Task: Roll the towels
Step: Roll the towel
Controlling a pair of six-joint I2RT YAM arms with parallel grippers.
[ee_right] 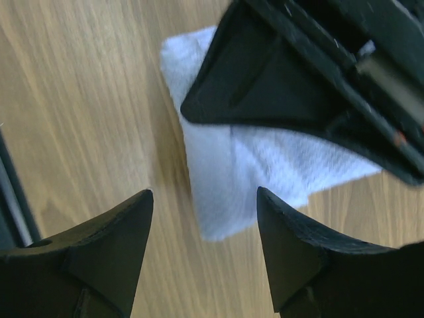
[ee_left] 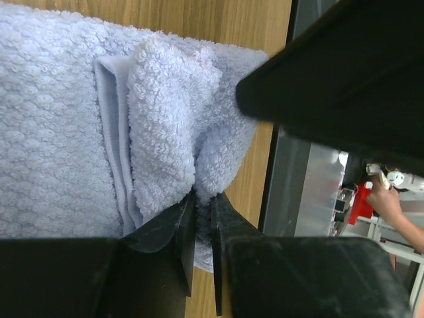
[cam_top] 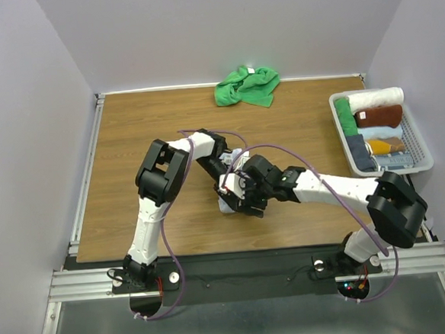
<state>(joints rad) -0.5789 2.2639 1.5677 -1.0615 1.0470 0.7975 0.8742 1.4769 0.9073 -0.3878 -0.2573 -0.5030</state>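
The pale bluish-white towel (cam_top: 226,207) lies on the table's middle, mostly hidden under both grippers. In the left wrist view it (ee_left: 59,132) fills the frame, with a thick fold bunched up. My left gripper (ee_left: 203,202) is shut on that fold; it sits over the towel's near side. My right gripper (ee_right: 205,195) is open just above the towel's near corner (ee_right: 225,179), touching nothing, and shows from above (cam_top: 238,199) close against the left one. The green towel (cam_top: 247,86) lies crumpled at the table's far edge.
A grey basket (cam_top: 346,144) at the right edge holds several rolled towels, among them a brown one (cam_top: 379,116) and a long cream-white one (cam_top: 376,97). Metal rails run along the table's left and near edges. The left gripper's body (ee_right: 298,86) is just past my right fingers.
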